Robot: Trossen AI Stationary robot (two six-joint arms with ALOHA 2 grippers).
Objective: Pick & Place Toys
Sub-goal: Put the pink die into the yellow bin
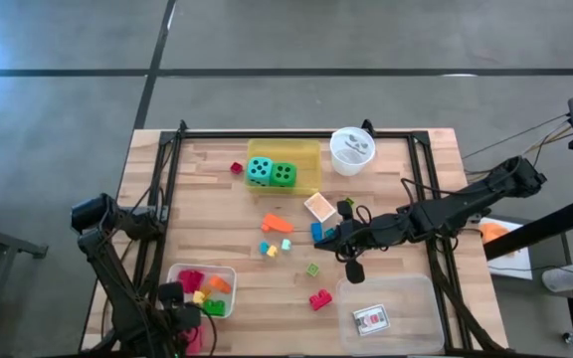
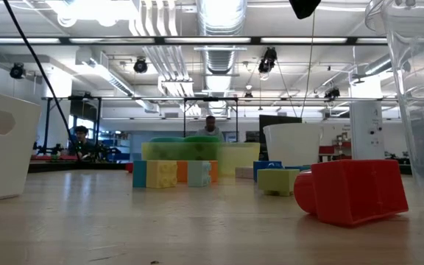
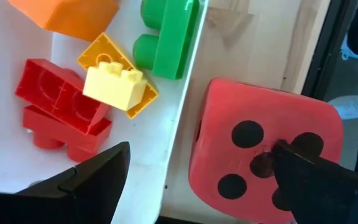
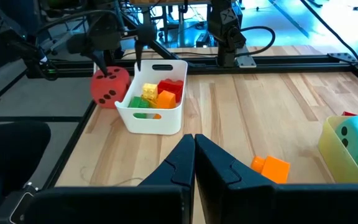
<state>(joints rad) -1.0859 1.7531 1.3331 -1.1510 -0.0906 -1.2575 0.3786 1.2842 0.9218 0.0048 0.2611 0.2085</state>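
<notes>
A red black-dotted die [image 3: 253, 149] [image 4: 110, 87] rests on the table's near left corner, against the outer wall of a white tray [image 3: 166, 137] [image 1: 202, 268]. The tray holds red [image 3: 61, 106], yellow [image 3: 114, 87], green [image 3: 166, 37] and orange blocks. My left gripper [image 3: 201, 149] [image 4: 120, 62] points down, open, one finger over the die and the other over the tray. My right gripper [image 4: 194, 143] [image 1: 334, 239] hovers shut over the table's middle, beside a blue block [image 1: 318, 231]. Orange [image 1: 277, 223], green [image 1: 312, 269] and red [image 1: 320, 298] blocks lie loose. My left gripper is open, and one finger [image 3: 316, 180] stands right at the red die's top face [image 3: 260, 165], coming from above. Whether it touches the die, I cannot tell. The die sits flat on the table next to the tray wall.
A yellow tray [image 1: 311, 149] at the far edge holds a teal die [image 1: 260, 171] and a green die [image 1: 284, 175]. A round white cup [image 1: 351, 151] stands to its right. A clear tray [image 1: 421, 288] near right holds a card [image 1: 371, 318]. Black rails frame the table.
</notes>
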